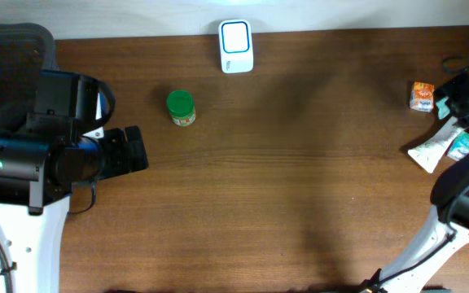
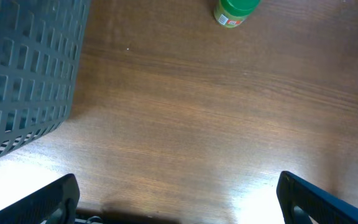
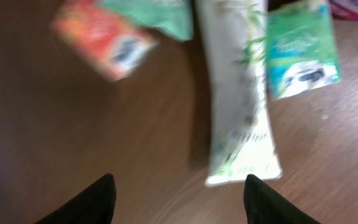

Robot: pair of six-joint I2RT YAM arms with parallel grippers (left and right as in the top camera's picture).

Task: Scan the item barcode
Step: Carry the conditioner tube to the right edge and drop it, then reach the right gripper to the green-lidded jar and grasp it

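A white barcode scanner (image 1: 236, 45) stands at the table's far edge. A small jar with a green lid (image 1: 181, 107) stands upright left of centre and also shows in the left wrist view, green jar (image 2: 235, 11). My left gripper (image 2: 179, 205) is open and empty, well short of the jar. At the far right lie an orange carton (image 3: 101, 37), a white tube (image 3: 238, 93) and a green-and-white packet (image 3: 300, 46). My right gripper (image 3: 179, 205) hangs above them, open, with nothing between its fingers. The view is blurred.
A dark grey mesh basket (image 2: 23, 81) stands at the left beside the left arm (image 1: 55, 159). The right arm (image 1: 466, 94) reaches over the pile of items at the right edge, where the white tube (image 1: 435, 146) lies.
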